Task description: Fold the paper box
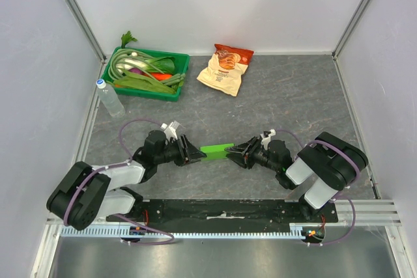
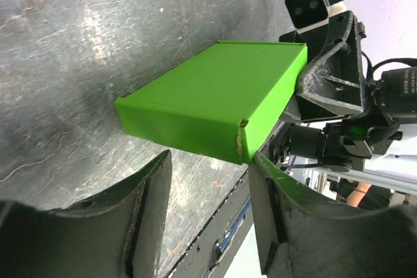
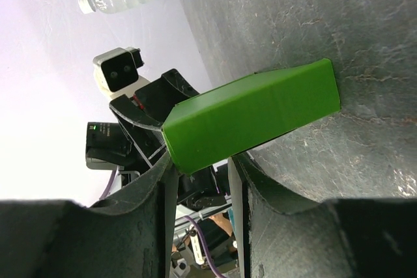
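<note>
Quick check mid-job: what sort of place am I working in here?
Probably a lab robot test cell: plain white walls on aluminium posts box in a dark tabletop, with staged props, a tray of vegetables, a snack bag and a water bottle.

paper box (image 1: 216,151) was lime green, tray (image 1: 150,94) darker green, snack bag (image 1: 225,69) beige and red, table (image 1: 293,96) grey with pale veins.

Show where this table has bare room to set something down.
Free: the table at far right, beside the snack bag, and the strip between the green tray and the paper box. Crowded: near centre, where left pincer and right pincer flank that box. Water bottle lines the left edge.
</note>
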Robot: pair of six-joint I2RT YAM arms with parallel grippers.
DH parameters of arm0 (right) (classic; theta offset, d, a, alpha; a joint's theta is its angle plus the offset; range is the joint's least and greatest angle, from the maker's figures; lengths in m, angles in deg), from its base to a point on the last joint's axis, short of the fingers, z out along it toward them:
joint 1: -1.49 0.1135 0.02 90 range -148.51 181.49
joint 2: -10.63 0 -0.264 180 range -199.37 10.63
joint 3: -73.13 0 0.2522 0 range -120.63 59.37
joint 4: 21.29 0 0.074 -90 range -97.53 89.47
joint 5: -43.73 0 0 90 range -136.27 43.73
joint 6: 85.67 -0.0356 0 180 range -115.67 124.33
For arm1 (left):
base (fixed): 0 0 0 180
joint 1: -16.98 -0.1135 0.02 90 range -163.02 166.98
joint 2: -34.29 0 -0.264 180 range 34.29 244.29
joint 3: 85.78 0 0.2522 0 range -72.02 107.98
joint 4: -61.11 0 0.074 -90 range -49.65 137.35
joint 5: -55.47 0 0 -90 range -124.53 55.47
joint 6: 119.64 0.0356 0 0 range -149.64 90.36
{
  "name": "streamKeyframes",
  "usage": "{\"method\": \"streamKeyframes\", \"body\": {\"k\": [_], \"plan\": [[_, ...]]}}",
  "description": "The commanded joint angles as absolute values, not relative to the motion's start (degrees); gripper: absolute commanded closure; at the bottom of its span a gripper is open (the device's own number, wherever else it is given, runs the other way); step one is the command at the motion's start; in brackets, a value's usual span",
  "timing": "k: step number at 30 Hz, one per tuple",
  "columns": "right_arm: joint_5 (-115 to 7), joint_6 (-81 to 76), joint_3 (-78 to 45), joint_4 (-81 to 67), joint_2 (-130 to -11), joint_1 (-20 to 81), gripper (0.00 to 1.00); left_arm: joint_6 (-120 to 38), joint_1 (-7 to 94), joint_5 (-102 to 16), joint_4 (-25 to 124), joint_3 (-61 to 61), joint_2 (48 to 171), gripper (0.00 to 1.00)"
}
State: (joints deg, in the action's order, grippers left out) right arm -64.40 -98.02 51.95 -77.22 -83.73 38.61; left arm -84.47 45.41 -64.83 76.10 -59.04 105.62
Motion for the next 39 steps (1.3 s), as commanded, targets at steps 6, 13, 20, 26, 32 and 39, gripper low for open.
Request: {"method": "streamKeyframes", "body": {"k": [6,13,20,26,32,39], "plan": [[-61.74,-95.08,52.96,-68.96,-85.52,38.4,0.59,-78.25,44.4,-68.36,71.01,-57.44,95.48,0.18],[-62.18,-94.2,52.34,-68.88,-85.17,38.4,0.57,-77.89,42.65,-69.51,64.04,-49.78,95.97,0.06],[-62.18,-93.23,52.25,-69.05,-84.99,38.32,0.55,-78.15,42.65,-69.42,69.84,-53.98,105.56,0.23],[-65.16,-88.67,51.9,-70.46,-83.42,36.48,0.5,-76.4,42.65,-68.02,71.61,-57.69,108.2,0.41],[-77.29,-68.39,45.24,-50.84,-73.42,32.26,0.27,-74.2,42.65,-66.61,69.42,-57.08,109.34,0.45],[-83.44,-51.05,35.91,-31.08,-68.02,26.9,0.2,-74.02,42.65,-66.52,68.71,-55.93,109.17,0.46]]}}
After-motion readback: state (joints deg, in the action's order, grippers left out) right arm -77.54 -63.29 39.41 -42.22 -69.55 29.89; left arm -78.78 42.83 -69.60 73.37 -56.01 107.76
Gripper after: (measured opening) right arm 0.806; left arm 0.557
